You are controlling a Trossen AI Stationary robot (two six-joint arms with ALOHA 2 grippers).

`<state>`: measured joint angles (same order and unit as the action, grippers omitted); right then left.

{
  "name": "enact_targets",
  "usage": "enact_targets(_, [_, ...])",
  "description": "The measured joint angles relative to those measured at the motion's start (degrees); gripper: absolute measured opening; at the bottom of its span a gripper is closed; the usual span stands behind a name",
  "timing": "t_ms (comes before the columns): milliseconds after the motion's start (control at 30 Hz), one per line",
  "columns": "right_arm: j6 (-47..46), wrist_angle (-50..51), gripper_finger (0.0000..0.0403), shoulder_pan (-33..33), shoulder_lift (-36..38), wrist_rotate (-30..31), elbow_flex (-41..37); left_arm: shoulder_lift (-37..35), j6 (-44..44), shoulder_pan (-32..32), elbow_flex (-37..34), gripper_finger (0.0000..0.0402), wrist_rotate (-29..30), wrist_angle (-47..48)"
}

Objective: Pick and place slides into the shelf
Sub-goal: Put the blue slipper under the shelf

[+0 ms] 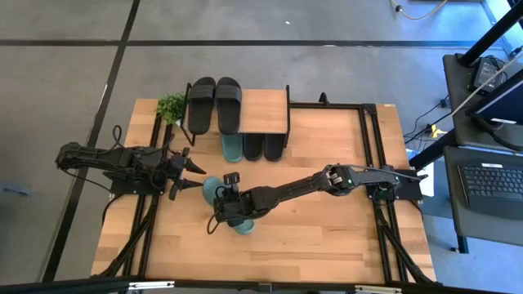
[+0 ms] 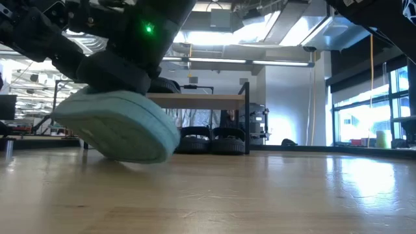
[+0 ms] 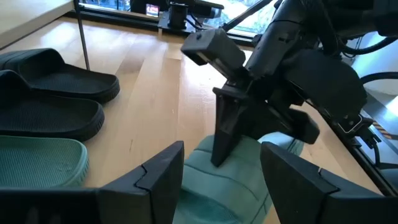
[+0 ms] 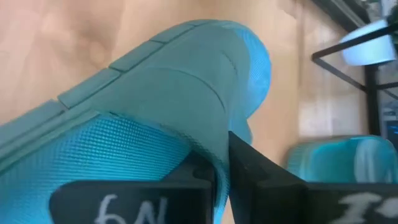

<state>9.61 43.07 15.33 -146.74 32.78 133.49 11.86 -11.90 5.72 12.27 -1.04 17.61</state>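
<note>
One camera looks straight down on the whole tabletop (image 1: 327,220). One sits low, looking across it. Both wrist cameras are very close to the teal slide (image 3: 230,180).

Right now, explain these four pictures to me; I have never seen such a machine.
Two dark robot arms work at a wooden table. One picture looks straight down, one looks level across the tabletop, and two come from cameras on the arms' wrists. The right end effector pinches the strap of a teal slide, one end tilted off the table. The left end effector waits open beside it. At the far edge stands the shelf: two black slides on top, and a teal slide with two more black ones underneath. A small plant sits beside it.
</note>
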Motion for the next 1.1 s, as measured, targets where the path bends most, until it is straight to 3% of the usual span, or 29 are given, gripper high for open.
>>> enact_targets(300, [-0.05,-0.07,0.0049,0.02,0.0,-2.63,0.0,0.0,0.0,0.0,0.0,0.0204,0.02,0.16])
enact_targets(633, [-0.48,0.22,0.0182,0.08,0.04,-4.66,0.0,0.0,0.0,0.0,0.0,0.0204,0.04,1.06])
enact_targets(800, [-0.53,1.77,0.0229,0.55,0.04,-4.51,1.23,0.0,0.0,0.0,0.0,0.0204,0.0,1.07])
enact_targets(967, [-1.83,5.13,0.0245,2.94,3.42,-4.44,1.36,0.02,-0.49,0.0,0.0,0.0204,-2.9,0.31])
enact_targets(1100, [-6.91,15.32,0.0241,4.98,9.07,-4.46,1.44,0.0,-2.55,0.06,0.0,0.0204,-7.48,-4.53])
